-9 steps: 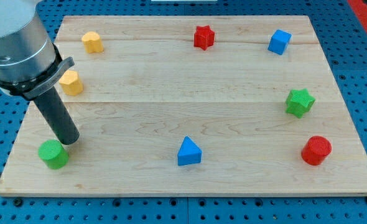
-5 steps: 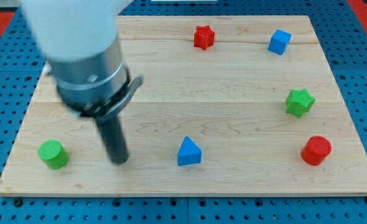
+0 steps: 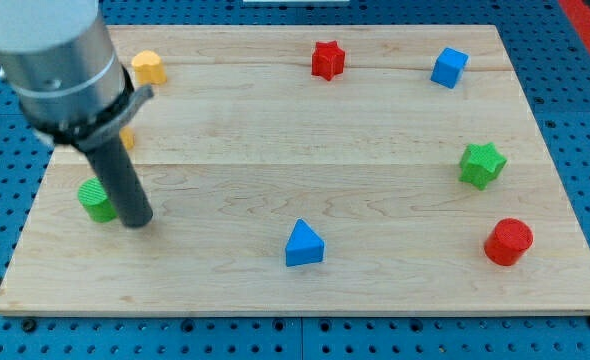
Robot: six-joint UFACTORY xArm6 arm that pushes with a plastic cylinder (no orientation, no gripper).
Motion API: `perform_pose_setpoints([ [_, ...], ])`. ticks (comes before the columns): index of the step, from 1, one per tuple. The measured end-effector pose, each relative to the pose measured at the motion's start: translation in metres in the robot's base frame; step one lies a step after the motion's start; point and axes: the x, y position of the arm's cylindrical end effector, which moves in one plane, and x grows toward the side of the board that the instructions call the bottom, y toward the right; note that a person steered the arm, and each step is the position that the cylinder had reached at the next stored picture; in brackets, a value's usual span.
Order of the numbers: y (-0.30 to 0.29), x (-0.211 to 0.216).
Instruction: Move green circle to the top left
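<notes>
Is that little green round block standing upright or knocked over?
Upright: the green circle shows its flat round top, sitting on the board just left of my tip, which partly hides it.

Bright, even light from above floods the pale wooden table [image 3: 375,150], colours crisp, no harsh glare. Small soft shadows sit tight beneath the blocks. The grey arm housing [image 3: 55,60] at the view's top left looks slightly smeared and soft, while everything else stays sharp to the edges.
</notes>
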Motion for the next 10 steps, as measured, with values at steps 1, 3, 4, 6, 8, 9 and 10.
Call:
perform_pose_setpoints([
  [1,-0.051,-0.004],
  [3,-0.035,-0.104],
  [4,-0.037,-0.119],
  [6,-0.006,-0.189],
  [8,0.031,-0.251],
  [9,0.088,-0.256],
  [10,0.121,-0.261],
])
